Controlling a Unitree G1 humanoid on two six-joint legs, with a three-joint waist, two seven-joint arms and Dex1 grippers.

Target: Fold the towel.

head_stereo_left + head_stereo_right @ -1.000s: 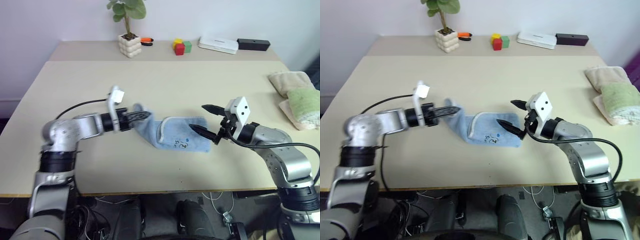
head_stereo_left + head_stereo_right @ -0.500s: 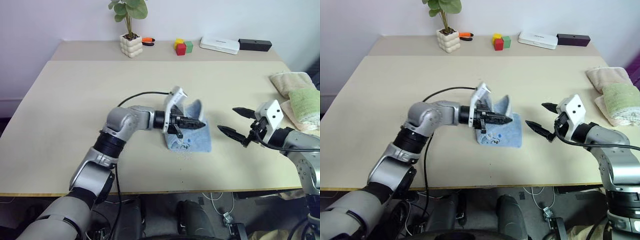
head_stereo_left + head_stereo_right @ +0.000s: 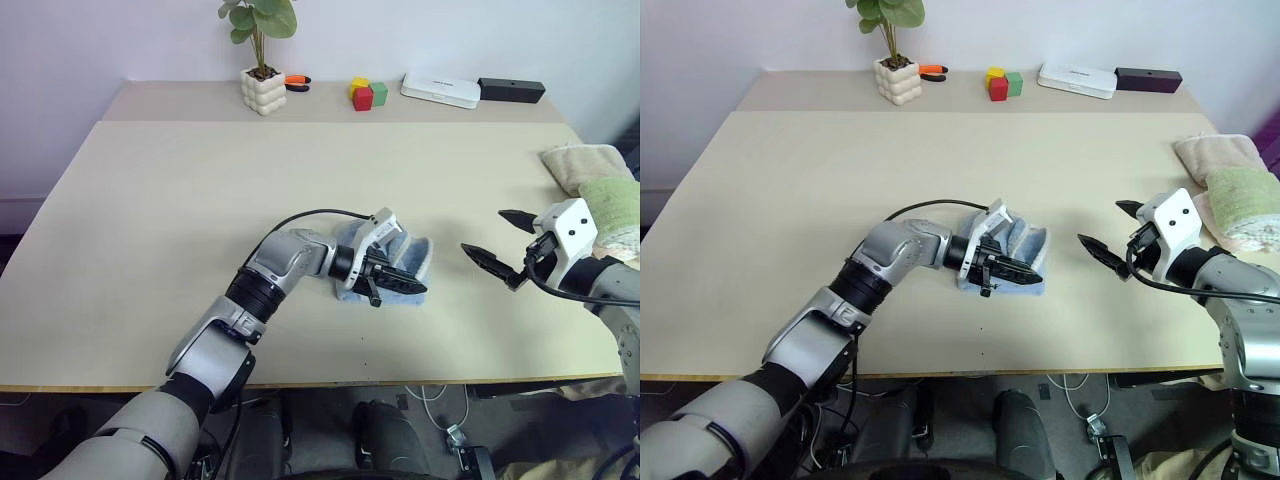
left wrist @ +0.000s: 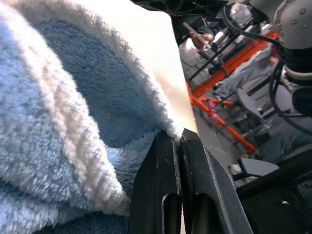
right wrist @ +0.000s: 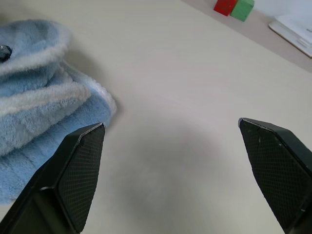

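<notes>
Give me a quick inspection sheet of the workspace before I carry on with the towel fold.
Surface: beige table, a raised shelf along its far edge.
Job's things: light-blue towel bunched mid-table, part folded over.
Clutter: potted plant, coloured blocks, white box, black box on the shelf; beige and green folded towels at the table's right edge.
Grippers: left gripper shut on the towel's edge; right gripper open, apart from the towel.
Cables: black cable along the left arm.
Surroundings: white wall behind.
</notes>
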